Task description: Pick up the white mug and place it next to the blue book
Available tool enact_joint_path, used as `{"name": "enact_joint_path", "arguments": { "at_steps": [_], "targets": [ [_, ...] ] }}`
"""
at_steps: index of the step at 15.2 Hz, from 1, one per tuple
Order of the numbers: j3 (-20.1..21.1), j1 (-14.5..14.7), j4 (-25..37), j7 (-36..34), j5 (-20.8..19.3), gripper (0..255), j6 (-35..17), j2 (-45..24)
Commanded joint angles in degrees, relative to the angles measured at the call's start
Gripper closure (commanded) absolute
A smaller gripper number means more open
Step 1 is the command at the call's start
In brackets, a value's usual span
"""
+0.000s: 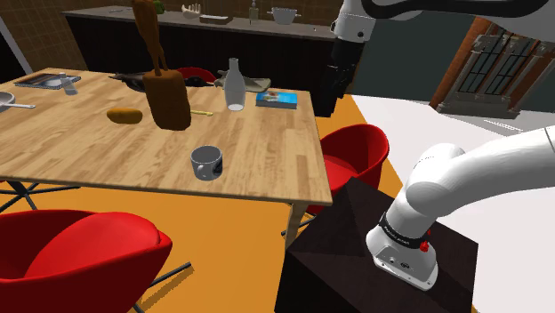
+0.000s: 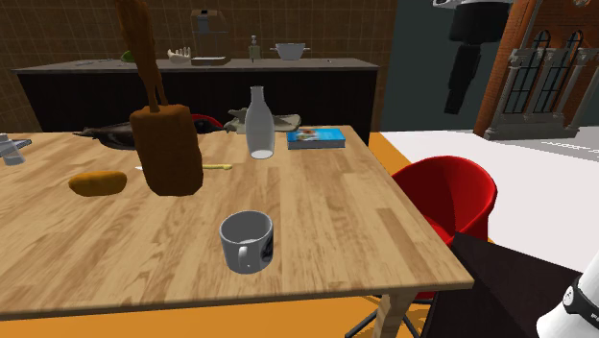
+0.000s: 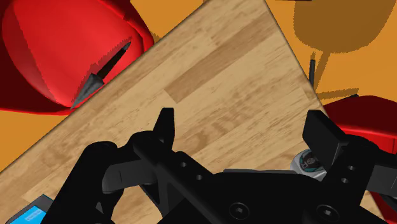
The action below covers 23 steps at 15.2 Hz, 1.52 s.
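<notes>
Two fingers (image 3: pixel 167 124) of the tool (image 3: pixel 243 130) stand wide apart, empty; the blue book (image 3: pixel 25 215) shows only a corner.

- A home kitchen-diner, seen from my post: my stand (image 1: pixel 356 258), a dark box, sits on an orange floor (image 1: pixel 222 236) at the corner of a wooden dining table (image 1: pixel 107 151).
- One red tub chair (image 1: pixel 84 249) stands at the table's long side and another (image 1: pixel 356 151) at its end.
- On the tabletop are household things: a mug (image 1: pixel 206 161), a clear glass bottle (image 1: pixel 234 86), a bread roll (image 1: pixel 124 115) and a blue book (image 1: pixel 277 100).
- Behind the table, a long dark counter (image 2: pixel 307 91) runs along a brown tiled wall (image 2: pixel 67 34), carrying a metal bowl (image 2: pixel 288 50), a white rack (image 2: pixel 177 56) and a small bottle (image 2: pixel 254 46).
- In the shoulder view's right, there is a brick-framed paned window (image 1: pixel 498 62).
</notes>
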<state>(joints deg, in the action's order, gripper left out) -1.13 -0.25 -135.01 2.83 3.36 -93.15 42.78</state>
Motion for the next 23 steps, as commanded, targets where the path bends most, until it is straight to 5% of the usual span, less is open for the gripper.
{"name": "enact_joint_path", "arguments": {
  "at_steps": [1,12,23],
  "targets": [
    [0.00,0.00,0.00,0.00,0.00,0,0.00,0.00],
    [5.80,3.23,5.88,-3.33,2.13,0,-14.11,-20.93],
    [10.36,5.97,20.18,-7.60,-0.15,0,-21.99,-44.23]
  ]
}}
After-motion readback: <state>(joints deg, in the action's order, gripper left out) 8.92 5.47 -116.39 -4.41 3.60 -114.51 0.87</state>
